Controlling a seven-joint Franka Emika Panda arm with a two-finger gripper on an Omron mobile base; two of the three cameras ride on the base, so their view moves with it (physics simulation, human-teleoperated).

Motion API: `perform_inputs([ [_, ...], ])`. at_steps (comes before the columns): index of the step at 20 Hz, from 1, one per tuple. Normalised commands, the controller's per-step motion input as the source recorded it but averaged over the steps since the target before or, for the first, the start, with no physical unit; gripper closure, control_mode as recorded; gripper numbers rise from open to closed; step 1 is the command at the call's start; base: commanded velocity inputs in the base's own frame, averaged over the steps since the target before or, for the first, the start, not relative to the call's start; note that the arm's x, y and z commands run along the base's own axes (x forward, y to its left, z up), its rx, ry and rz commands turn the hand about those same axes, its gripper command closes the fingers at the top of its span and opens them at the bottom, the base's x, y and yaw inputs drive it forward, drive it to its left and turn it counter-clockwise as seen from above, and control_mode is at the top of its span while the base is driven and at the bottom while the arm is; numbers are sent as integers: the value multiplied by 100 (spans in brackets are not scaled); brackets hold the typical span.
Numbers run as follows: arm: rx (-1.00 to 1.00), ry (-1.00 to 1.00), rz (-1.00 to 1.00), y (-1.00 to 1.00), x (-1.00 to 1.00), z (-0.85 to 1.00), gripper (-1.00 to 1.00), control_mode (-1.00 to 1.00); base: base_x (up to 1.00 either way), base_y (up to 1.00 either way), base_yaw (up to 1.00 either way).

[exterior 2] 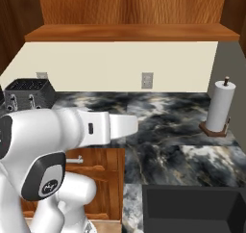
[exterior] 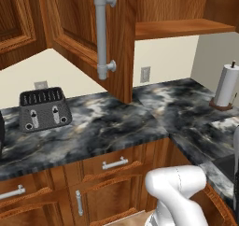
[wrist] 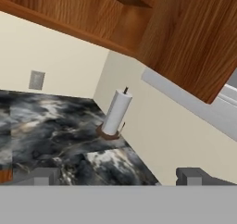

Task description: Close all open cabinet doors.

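While the white Franka arm (exterior 2: 72,131) reaches forward over the kitchen's corner, a reddish-brown wall-cabinet door (exterior: 88,38) stands swung out over the black marbled counter (exterior: 112,122), its raised-panel face turned to the left base camera and its free edge hanging above the middle of the counter's long run. Behind that door the cabinet shelf (exterior: 184,28) lies exposed, a bare wooden board that spans the wall above the counter in the right base view. A long grey bar handle (exterior: 101,31) runs vertically down the door near its free edge, fixed by two round mounts.

At the counter's left end, against the cream wall, sits a dark four-slot toaster (exterior: 44,109). A white paper towel roll (exterior: 227,86) stands upright on an angular brown base in the counter's far right corner, close to where the two walls meet. A dark sink basin (exterior 2: 192,208) is sunk into the counter's right-hand run, at its near edge. Below the front edge, wooden drawers carry short horizontal silver pulls (exterior: 115,163). A grey wall outlet (exterior: 145,74) is set just above the counter's back edge.

The gripper (wrist: 118,177) points toward the towel corner, its two dark fingertips (wrist: 192,176) spread wide with nothing between them.
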Motion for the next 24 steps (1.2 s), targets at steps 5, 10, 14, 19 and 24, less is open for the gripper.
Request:
perform_inputs([
  [5, 0, 0, 0, -3, 0, 0, -100, -100, 0, 0, 0],
  [10, 0, 0, 0, -1, 1, 0, -100, -100, 0, 0, 0],
  [14, 0, 0, 0, 0, 3, 0, -100, -100, 0, 0, 0],
  [19, 0, 0, 0, 0, 1, 0, -100, -100, 0, 0, 0],
  [24, 0, 0, 0, -1, 0, 0, -100, -100, 0, 0, 0],
])
